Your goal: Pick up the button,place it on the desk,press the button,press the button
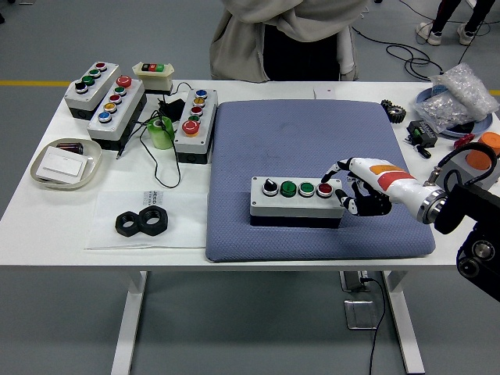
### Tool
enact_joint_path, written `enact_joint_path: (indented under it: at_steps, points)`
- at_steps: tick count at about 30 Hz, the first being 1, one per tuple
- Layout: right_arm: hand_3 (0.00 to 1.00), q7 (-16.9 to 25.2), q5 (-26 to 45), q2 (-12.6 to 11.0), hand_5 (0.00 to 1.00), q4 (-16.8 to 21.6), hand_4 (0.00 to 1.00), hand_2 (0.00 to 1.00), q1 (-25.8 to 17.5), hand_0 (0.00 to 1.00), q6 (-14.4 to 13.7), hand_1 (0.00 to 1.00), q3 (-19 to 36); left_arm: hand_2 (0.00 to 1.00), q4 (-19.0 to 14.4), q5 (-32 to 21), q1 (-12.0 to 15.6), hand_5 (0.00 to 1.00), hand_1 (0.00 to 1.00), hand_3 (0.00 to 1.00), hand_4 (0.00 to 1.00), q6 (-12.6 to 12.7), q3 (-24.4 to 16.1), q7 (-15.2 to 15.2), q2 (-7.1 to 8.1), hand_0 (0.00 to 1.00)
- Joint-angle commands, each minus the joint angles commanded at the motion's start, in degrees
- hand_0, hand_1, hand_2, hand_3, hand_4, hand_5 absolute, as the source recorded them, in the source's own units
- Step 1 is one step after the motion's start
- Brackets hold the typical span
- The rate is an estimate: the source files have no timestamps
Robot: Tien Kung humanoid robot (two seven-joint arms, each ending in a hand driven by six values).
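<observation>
Table edge: the white table [70,234] runs along the bottom, with its near left part mostly bare.
Black nuts: two black hex nuts [143,223] lie side by side on a clear plastic sheet near the front left.
Blue mat: a blue-grey pad [312,125] covers the middle and right of the table.
Button box: the grey button box [296,201] sits on the front half of the mat, long side toward the camera. Its top carries a black knob, two green buttons and a red button [324,188] at the right end.
Right hand: the right hand [361,190] reaches in from the right and sits at the box's right end. One fingertip [330,173] points down just above and beside the red button; contact cannot be told. The other fingers [358,205] are curled loosely against the box's right side, holding nothing.
Tray: a beige tray [66,163] with a white card sits at the left edge.
Green roll: a green tape roll [162,133] stands among black wires left of the mat.
Other boxes: three grey button boxes [116,105] and a small cream one [152,72] stand at the far left.
Far right: a plastic bag [458,98] of small parts lies on a round dish.
Person: a person [285,39] in a pale top stands at the far side.
</observation>
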Motion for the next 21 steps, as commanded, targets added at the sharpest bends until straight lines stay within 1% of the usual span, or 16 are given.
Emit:
enact_joint_path:
  at_steps: [6, 16, 19, 21]
  points:
    - [0.67, -0.49, 0.09, 0.68, 0.002, -1.86, 0.531, 0.084, 0.4, 0.104, 0.68, 0.002, -1.25, 0.884, 0.0, 0.0, -0.03, 0.998, 0.803, 0.802, 0.567, 0.0, -0.02, 0.0, -0.01, 0.772]
    - [0.668, -1.24, -0.56, 0.61, 0.002, -1.84, 0.528, 0.082, 1.06, 0.1, 1.34, 0.002, -2.29, 0.883, 0.03, -0.17, -0.17, 0.998, 0.803, 0.802, 0.568, -0.01, 0.07, -0.06, 0.03, 0.773]
    - [0.67, -1.26, -0.78, 0.58, 0.002, -1.63, 0.528, 0.082, 1.11, 0.101, 0.94, 0.002, -2.23, 0.884, 0.04, -0.14, -0.21, 0.998, 0.803, 0.802, 0.568, 0.0, 0.06, -0.04, 0.02, 0.773]
    - [0.67, -0.97, -0.84, 0.58, 0.002, -0.86, 0.528, 0.082, 0.77, 0.101, -0.03, 0.002, -0.93, 0.884, 0.03, -0.28, -0.19, 0.998, 0.803, 0.802, 0.568, 0.02, 0.1, -0.1, 0.01, 0.773]
